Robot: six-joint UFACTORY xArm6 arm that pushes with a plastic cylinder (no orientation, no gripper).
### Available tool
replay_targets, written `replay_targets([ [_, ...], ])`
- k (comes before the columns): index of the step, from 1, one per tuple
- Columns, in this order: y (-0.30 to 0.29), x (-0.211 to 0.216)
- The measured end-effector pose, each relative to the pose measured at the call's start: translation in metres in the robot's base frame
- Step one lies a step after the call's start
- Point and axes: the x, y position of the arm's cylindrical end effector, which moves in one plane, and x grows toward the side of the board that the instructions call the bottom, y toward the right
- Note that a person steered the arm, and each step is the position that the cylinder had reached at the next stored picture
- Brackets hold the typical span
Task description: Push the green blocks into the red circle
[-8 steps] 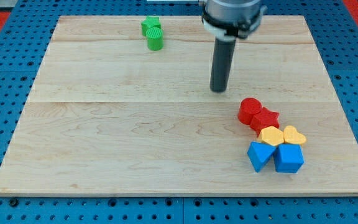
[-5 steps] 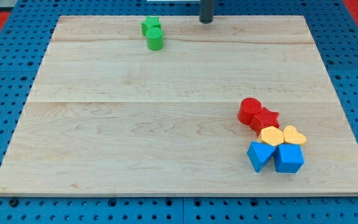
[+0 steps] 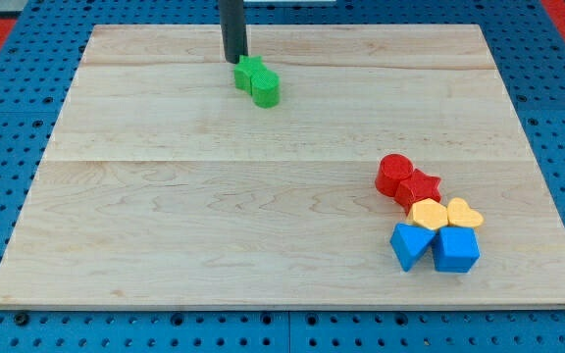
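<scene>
The green blocks (image 3: 258, 79), a star-like one and a cylinder touching, sit near the desk's (image 3: 214, 245) twelve o'clock edge. My tip (image 3: 234, 61) presses in at their ten o'clock; no hand here, just a rod. They look light, hard and slippery, liable to split apart, so push through their shared middle. The red circle (image 3: 394, 174) waits at four o'clock, beside the red star (image 3: 421, 187).

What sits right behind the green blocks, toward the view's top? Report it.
My tip stands just behind the green star-shaped block, at its upper-left edge, apparently touching it. The green cylinder block sits in front. Beyond is bare wooden board; nothing appears hidden.
</scene>
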Motion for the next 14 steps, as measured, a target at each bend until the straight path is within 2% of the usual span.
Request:
replay_targets([
  [2,0.066,0.102],
  [4,0.091,0.196],
  [5,0.113,0.223],
  [6,0.090,0.231],
  [7,0.028,0.206],
  [9,0.019,0.106],
  [10,0.023,0.080],
  [14,0.027,0.065],
])
